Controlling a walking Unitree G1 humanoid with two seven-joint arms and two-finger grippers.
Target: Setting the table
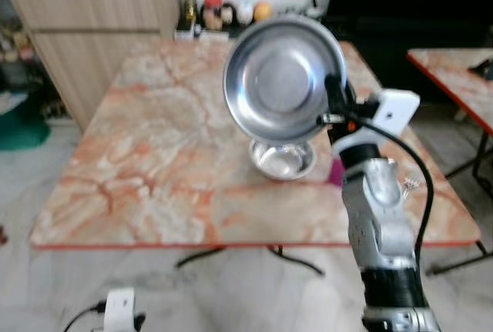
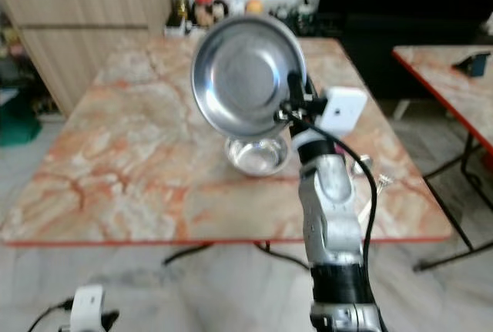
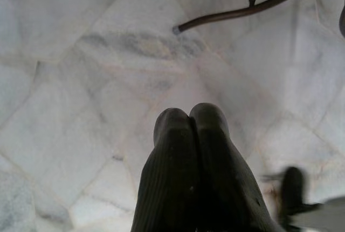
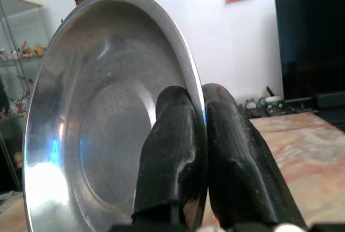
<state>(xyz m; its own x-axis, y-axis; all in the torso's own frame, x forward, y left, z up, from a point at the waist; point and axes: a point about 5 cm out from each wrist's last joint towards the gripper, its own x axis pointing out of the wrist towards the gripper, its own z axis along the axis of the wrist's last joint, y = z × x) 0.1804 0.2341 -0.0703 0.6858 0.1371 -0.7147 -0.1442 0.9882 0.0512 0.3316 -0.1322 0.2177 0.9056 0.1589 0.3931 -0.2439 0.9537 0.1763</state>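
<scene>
Right gripper (image 1: 334, 92) pinches the rim of a steel plate (image 1: 283, 78), held upright above a small steel bowl (image 1: 283, 159) near the marble table (image 1: 154, 162) front edge.

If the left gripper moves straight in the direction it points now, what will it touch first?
Most likely the pale tiled floor. The left gripper hangs with its fingers shut, pointing down at the tiles. A dark table leg lies further off and to one side, though depth is hard to judge.
</scene>
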